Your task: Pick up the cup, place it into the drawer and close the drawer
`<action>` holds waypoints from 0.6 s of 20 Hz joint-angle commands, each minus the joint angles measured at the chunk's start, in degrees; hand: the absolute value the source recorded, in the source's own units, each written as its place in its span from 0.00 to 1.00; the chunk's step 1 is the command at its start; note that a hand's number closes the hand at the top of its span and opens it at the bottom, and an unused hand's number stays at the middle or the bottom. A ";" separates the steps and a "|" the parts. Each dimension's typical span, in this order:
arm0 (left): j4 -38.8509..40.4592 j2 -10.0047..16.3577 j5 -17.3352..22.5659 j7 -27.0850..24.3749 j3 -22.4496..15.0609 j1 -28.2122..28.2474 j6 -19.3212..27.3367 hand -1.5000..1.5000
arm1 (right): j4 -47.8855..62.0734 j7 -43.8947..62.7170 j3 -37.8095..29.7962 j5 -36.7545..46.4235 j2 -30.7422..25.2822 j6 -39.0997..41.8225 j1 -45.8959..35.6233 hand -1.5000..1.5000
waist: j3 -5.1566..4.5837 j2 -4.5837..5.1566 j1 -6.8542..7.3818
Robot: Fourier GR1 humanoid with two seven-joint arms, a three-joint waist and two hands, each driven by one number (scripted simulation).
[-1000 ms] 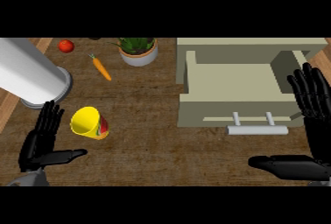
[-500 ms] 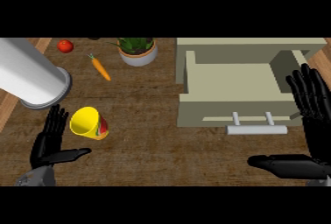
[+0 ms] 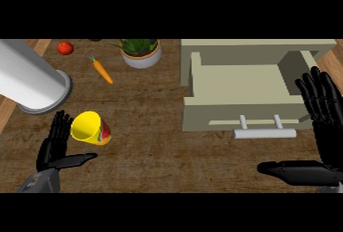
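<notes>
Tabletop (image 3: pixel 161 140): brown wood, carries everything in view.

Drawer (image 3: pixel 241 84): beige, at upper right, pulled open. Its pale bar handle (image 3: pixel 264 133) faces the lower edge.

Cylinder (image 3: pixel 30 77): grey-white, large, at upper left, leaning out of the view's left edge.

Right robot hand (image 3: pixel 326 131): at the right edge, beside the drawer's right wall. It is spread wide, fingers straight and pointing up, thumb out to the left, and it holds nothing.

Left robot hand (image 3: pixel 53 152): at lower left, also wide, fingers straight, thumb out to the right, and it holds nothing.

Plant (image 3: pixel 140 52): in a pale pot at top centre, left of the drawer.

Cup (image 3: pixel 90 128): yellow, on the tabletop just right of the left fingers, upright with its mouth facing up. Contact with the fingers cannot be judged. It is well apart from the drawer.

Carrot (image 3: pixel 102 70): lies between the cylinder and the plant.

Red fruit (image 3: pixel 65 47): at top left.
</notes>
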 commanded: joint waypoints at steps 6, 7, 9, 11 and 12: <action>5.45 3.01 -0.57 -5.86 0.57 -2.58 -4.43 0.00 | 0.14 -0.04 1.35 0.27 0.69 0.39 -1.09 0.00 | -0.09 0.24 -0.49; 5.23 -0.10 -0.76 -5.32 0.24 -3.99 -1.23 0.00 | 2.34 1.10 -2.76 -3.61 -1.52 1.89 -2.88 0.00 | -0.06 0.21 -0.44; 6.01 0.33 -0.78 -5.44 0.29 -4.20 -2.62 0.00 | 2.05 0.69 0.65 -0.36 0.71 0.07 -3.24 0.00 | -0.09 0.27 -0.47; 5.72 -1.59 -1.77 -8.04 -0.78 -2.21 -2.38 0.00 | -1.25 3.83 -0.99 -2.07 -0.78 0.61 -3.09 0.00 | -0.10 0.18 -0.60; 5.95 -0.95 -1.00 -6.40 0.02 -3.97 -2.57 0.00 | 1.75 2.23 -2.26 -3.44 -1.12 1.38 -3.89 0.00 | -0.09 0.25 -0.54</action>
